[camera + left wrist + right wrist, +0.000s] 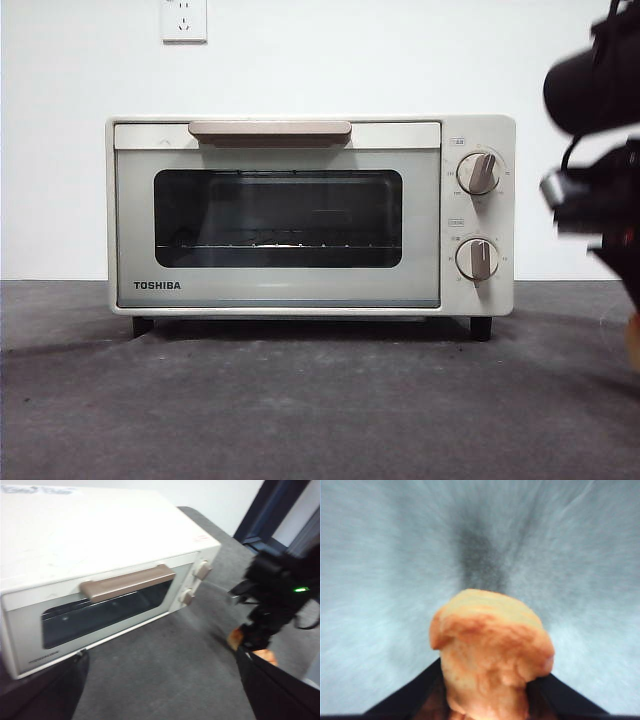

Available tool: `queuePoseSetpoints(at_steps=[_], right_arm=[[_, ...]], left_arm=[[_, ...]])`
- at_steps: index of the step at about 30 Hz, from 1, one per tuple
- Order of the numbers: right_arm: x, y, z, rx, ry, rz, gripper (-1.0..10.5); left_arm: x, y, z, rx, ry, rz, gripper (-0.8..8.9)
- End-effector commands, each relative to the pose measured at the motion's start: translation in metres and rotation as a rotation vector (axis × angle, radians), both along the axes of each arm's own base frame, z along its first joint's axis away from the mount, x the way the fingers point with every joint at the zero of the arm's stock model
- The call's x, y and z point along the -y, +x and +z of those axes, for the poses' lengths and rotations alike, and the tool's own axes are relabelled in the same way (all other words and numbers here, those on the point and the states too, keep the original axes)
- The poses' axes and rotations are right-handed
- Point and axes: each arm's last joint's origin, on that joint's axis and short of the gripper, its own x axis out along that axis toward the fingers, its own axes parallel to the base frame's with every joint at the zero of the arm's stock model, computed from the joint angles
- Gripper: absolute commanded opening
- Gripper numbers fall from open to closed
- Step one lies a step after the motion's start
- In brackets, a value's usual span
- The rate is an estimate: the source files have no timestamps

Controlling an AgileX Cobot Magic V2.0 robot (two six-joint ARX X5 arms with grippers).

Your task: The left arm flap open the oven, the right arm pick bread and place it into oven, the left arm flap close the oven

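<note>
The cream-white TOSHIBA oven (310, 215) stands in the middle of the table, its door shut and its beige handle (270, 130) across the top. It also shows in the left wrist view (100, 555). My right gripper (490, 675) is shut on the golden-orange bread (490, 650) and holds it over the dark table. The right arm (600, 190) enters the front view at the right edge, to the right of the oven, and a sliver of the bread (633, 340) shows there. In the left wrist view the right arm (280, 590) holds the bread (236, 639) low beside the oven. My left gripper (160, 700) is open and empty, in front of the oven door.
Two beige knobs (478, 172) sit on the oven's right side. A wire rack (278, 245) shows behind the dark window. A white wall with a socket (184, 20) stands behind. The dark grey table (300, 400) stretches in front of the oven.
</note>
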Motion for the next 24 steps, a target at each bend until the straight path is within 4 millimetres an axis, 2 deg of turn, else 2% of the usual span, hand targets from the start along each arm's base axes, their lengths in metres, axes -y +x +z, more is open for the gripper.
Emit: queuePoseSetpoints(at_steps=[1, 4, 7, 12, 14, 21, 24], right_arm=[[0.002, -0.009, 0.016, 0.040, 0.014, 0.002, 1.6], [0.008, -0.025, 0.038, 0.107, 0.037, 0.006, 1.6], [0.014, -0.043, 0.060, 0.209, 0.081, 0.014, 1.6], [0.025, -0.078, 0.094, 0.395, 0.217, 0.026, 1.6], [0.028, -0.091, 0.103, 0.454, 0.274, 0.041, 1.6], [0.043, -0.135, 0.128, 0.700, 0.385, 0.069, 1.6], [0.049, -0.150, 0.133, 0.776, 0.411, 0.071, 1.6]], left_arm=[[0.001, 0.002, 0.007, 0.017, 0.000, 0.004, 4.64], [0.003, 0.008, 0.008, -0.002, 0.006, 0.004, 4.54], [0.006, 0.017, 0.010, -0.027, 0.017, 0.011, 3.98], [0.017, 0.043, 0.011, -0.105, 0.066, 0.041, 3.57], [0.023, 0.054, 0.011, -0.135, 0.082, 0.036, 3.02], [0.053, 0.101, 0.015, -0.228, 0.127, -0.012, 0.14], [0.066, 0.119, 0.014, -0.250, 0.153, -0.023, 0.10]])
